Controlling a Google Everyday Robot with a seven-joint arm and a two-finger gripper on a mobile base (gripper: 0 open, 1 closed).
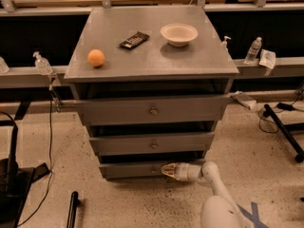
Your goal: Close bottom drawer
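The bottom drawer [128, 170] is the lowest of three grey drawers in the cabinet, with a flat scuffed front. Its front sticks out only slightly, with a dark gap above it. My gripper [165, 169] reaches in from the lower right on a white arm. Its pale tip rests against the bottom drawer's front, right of centre, about where the knob sits. The knob itself is visible just left of the gripper tip.
The middle drawer [153, 143] and top drawer [153, 109] also stand slightly out. On the cabinet top sit an orange [96, 58], a dark remote-like bar [134, 40] and a white bowl [179, 34]. A black stand leg [285, 132] lies at right, dark gear [14, 184] at left.
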